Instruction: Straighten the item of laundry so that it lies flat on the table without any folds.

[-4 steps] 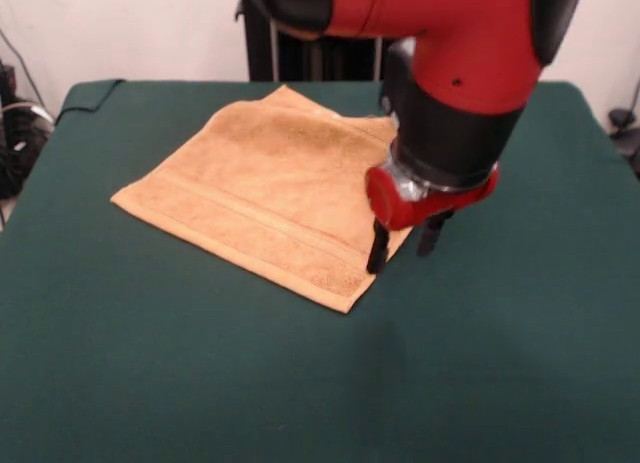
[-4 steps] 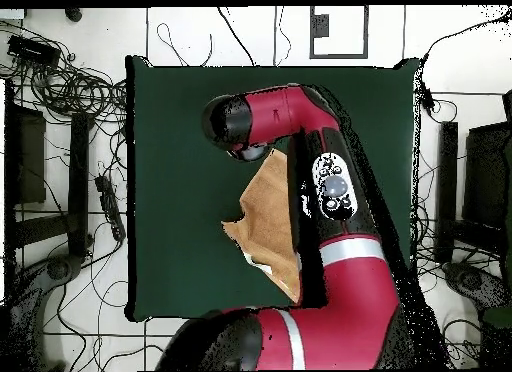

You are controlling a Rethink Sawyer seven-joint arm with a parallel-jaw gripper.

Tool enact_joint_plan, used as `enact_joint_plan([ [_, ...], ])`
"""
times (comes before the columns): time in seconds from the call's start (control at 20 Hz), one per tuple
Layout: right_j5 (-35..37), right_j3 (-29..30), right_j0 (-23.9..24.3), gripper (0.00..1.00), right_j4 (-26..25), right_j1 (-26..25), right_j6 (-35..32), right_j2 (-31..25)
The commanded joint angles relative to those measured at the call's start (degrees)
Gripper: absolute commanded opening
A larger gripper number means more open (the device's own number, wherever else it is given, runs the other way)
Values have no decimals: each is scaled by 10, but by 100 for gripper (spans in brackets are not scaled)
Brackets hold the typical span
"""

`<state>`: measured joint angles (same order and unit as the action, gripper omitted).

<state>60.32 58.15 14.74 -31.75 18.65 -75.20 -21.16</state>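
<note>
Towel [image 1: 265,188] lies mid-table [image 1: 480,373], rumpled on its far side, its long border bands running ten to four o'clock. Gripper [image 1: 404,245] hangs with fingers spread, straddling the towel's four-o'clock edge, grasping nothing.

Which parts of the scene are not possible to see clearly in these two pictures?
- Overhead view: the arm covers most of the towel, so its flatness cannot be judged there.
- Overhead view: the gripper is hidden under the arm.
- Front view: the towel's right corner is behind the gripper; whether the fingers touch the cloth is unclear.
- Both views: the white tag loop cannot be made out.
</note>
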Motion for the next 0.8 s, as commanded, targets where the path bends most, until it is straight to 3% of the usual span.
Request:
enact_joint_plan([
  [0.05,32,-44,13,100,-27,-47,230,-69],
  [0.4,10,-15,41,100,-24,-33,262,-54],
  [0.8,-17,28,48,100,-26,-4,228,-37],
])
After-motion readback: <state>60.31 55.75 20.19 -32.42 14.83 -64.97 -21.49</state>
